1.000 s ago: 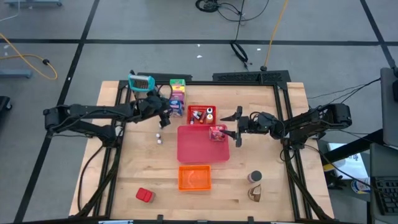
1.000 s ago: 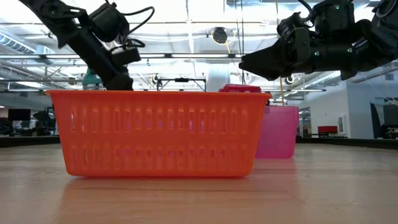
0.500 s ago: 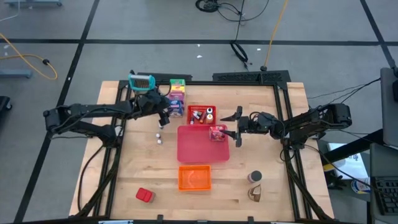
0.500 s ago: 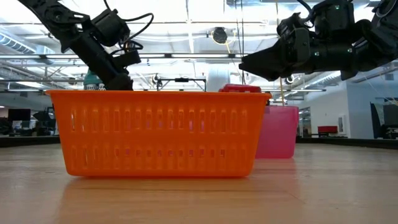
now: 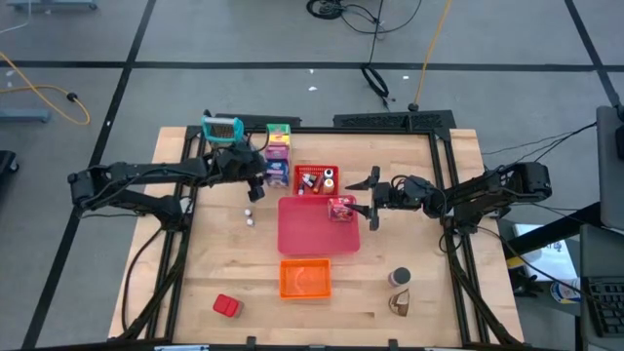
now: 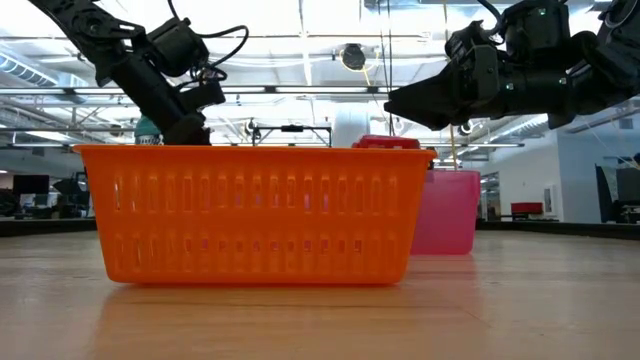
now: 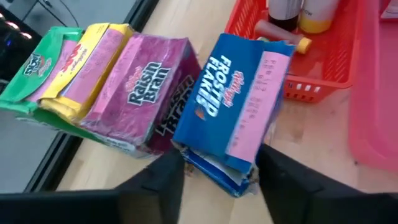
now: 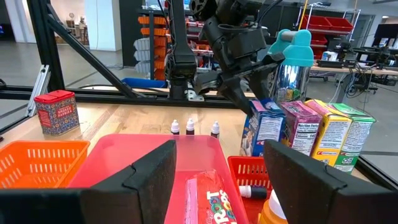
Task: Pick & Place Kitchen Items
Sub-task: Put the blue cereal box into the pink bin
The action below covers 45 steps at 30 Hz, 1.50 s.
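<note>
Since a second ago, the left gripper [image 7: 217, 177] has been shifted toward the row of cereal boxes and narrowed around the blue Frosted Flakes box [image 7: 233, 112], whose lower end is now flanked by one finger [image 7: 163, 180] on either side.

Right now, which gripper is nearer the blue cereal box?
Left. The left gripper is at the blue cereal box, one finger on each side of it; the right gripper hovers well away, beyond the red basket.

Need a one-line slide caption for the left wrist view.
Left gripper straddling the blue cereal box beside the purple box.
</note>
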Available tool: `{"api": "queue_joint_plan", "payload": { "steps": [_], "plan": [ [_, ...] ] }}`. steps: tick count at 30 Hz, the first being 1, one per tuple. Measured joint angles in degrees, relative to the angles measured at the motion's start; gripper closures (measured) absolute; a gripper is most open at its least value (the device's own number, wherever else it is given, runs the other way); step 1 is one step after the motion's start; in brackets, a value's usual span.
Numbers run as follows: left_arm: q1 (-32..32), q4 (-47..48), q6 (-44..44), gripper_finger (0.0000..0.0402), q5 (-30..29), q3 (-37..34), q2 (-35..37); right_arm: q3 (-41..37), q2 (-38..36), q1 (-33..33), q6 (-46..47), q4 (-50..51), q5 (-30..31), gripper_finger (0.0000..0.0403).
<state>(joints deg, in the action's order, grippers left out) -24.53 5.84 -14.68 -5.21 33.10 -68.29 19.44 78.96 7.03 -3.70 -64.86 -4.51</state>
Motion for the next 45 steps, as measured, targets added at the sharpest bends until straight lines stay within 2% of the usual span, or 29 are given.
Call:
{"api": "queue_joint_plan", "payload": {
  "steps": [7, 12, 20, 24, 29, 37, 41, 45],
  "plan": [
    [0.0, 0.1, 0.2, 0.0338, 0.5, 0.0, 0.0, 0.0, 0.0, 0.0, 0.0, 0.0, 0.0, 0.0169],
    [0.0, 0.3, 1.7, 0.0392, 0.6, 0.0, 0.0, 0.0, 0.0, 0.0, 0.0, 0.0, 0.0, 0.0169],
    [1.6, 0.5, 5.8, 0.0389, 0.9, 0.0, 0.0, 0.0, 0.0, 0.0, 0.0, 0.0, 0.0, 0.0169],
    [3.2, 1.8, 6.1, 0.0397, 3.3, 0.0, 1.0, 0.0, 0.0, 0.0, 0.0, 0.5, 0.0, 0.0169],
    [5.0, 2.2, 8.1, 0.0386, 0.7, -0.1, 5.2, 0.0, 0.0, 0.0, 0.0, 0.7, 0.0, 0.0169],
    [8.4, 2.2, 12.8, 0.0393, 0.7, -0.1, 13.6, 0.0, 0.0, 0.0, 0.1, 0.7, 0.0, 0.0169],
    [11.1, 2.1, 14.0, 0.0386, 0.7, -0.1, 16.1, 0.0, 0.0, 0.0, 0.1, 0.7, 0.0, 0.0169],
    [14.3, 1.7, 16.1, 0.0397, 0.8, -0.1, 16.9, 0.0, 0.0, 0.0, 0.0, 0.6, 0.0, 0.0169]
  ]
}}
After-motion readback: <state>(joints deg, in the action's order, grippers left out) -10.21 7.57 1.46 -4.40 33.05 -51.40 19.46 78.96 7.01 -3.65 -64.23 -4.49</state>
